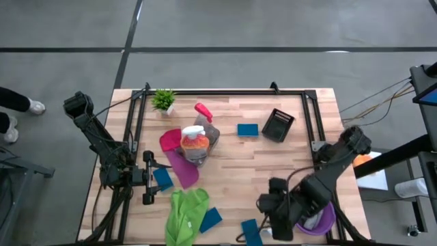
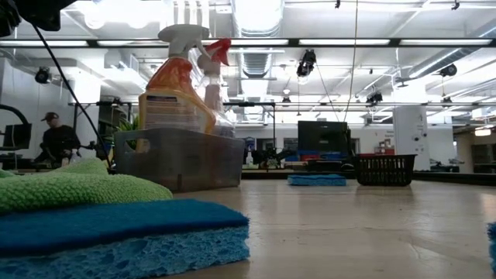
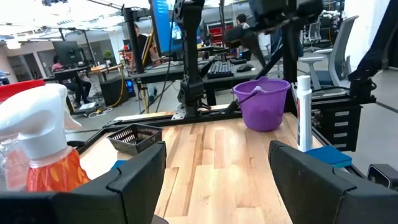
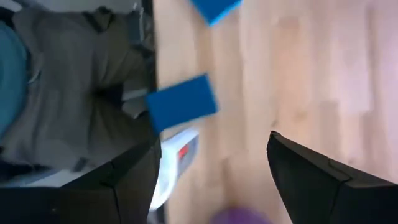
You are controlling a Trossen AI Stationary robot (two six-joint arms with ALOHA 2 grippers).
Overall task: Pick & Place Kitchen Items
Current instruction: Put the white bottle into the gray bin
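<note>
Blue sponge (image 2: 116, 236), orange spray bottle (image 2: 175, 85), label unreadable

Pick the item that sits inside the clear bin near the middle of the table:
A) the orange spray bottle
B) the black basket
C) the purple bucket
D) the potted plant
A: the orange spray bottle stands in the clear bin, its white trigger rising above the rim in the low view, while the black basket sits apart on the wood.
</note>
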